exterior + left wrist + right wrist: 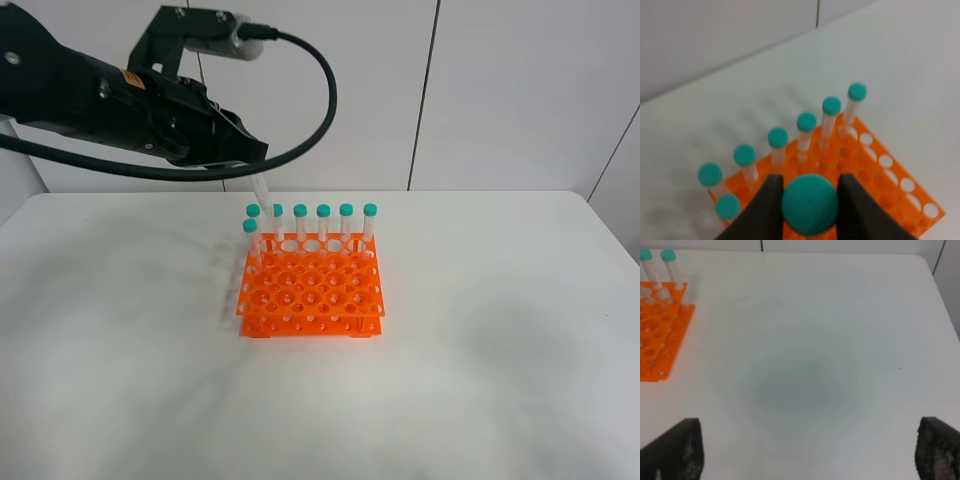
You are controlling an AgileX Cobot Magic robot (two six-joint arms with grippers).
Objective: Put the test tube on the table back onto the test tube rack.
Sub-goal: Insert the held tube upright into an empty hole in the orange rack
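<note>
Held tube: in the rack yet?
Out. Left end effector holds the tube over the rack, well higher than the seated tubes.

Open table (500, 350) around rack (312, 292); upright tubes (323, 226) along its back.

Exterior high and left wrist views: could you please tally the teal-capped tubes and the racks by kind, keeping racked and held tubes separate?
Racked tubes: 7
Held tube, in the left hand: 1
Orange rack: 1
Total: 9
</note>
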